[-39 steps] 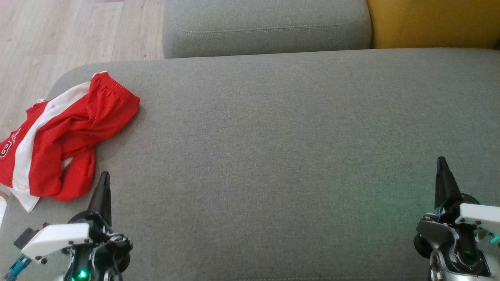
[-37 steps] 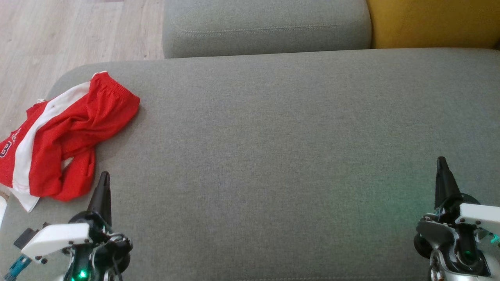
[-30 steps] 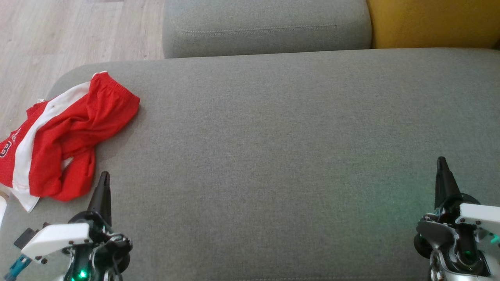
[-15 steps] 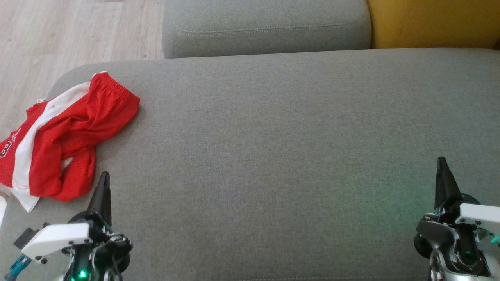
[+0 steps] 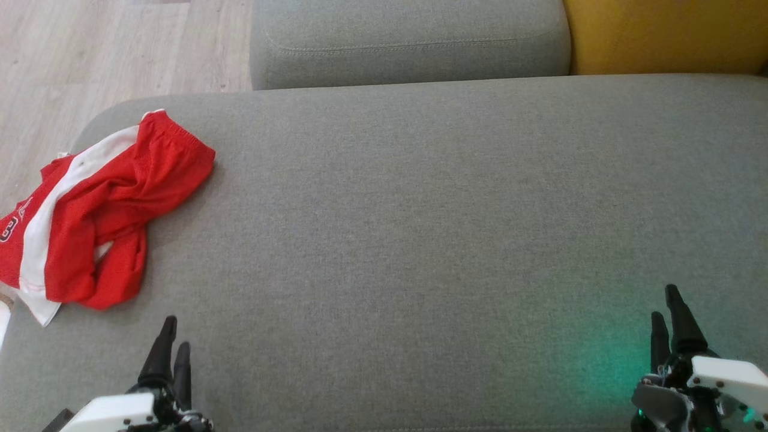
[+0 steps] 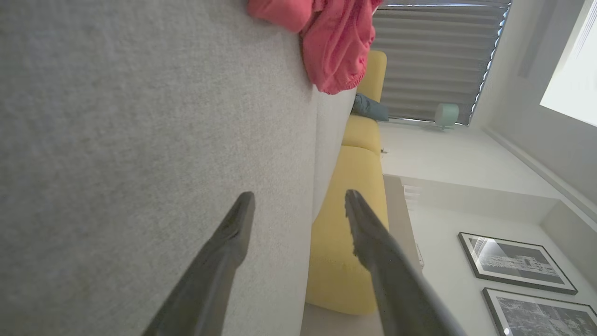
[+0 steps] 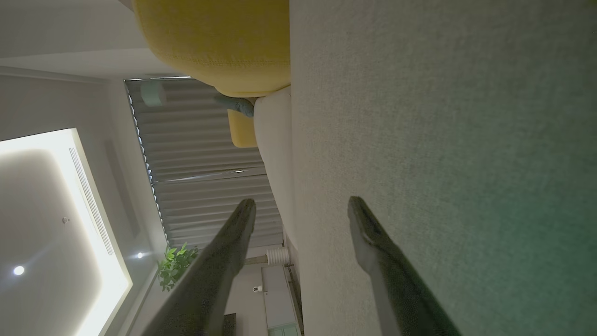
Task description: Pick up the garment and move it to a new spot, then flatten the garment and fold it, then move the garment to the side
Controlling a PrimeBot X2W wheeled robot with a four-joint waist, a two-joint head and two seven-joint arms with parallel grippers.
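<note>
I see the garment [image 5: 102,210] crumpled at the cushion's [image 5: 420,210] left end, clear of my left gripper [image 5: 176,333]. It and my right gripper [image 5: 663,302], shut earlier, now gape empty, drawn back.

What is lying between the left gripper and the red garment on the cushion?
Nothing: the head view shows bare grey cushion between the left gripper and the red garment.

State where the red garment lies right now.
In the head view the red garment lies crumpled at the left end of the grey cushion, beyond the open left gripper and not touching it.
</note>
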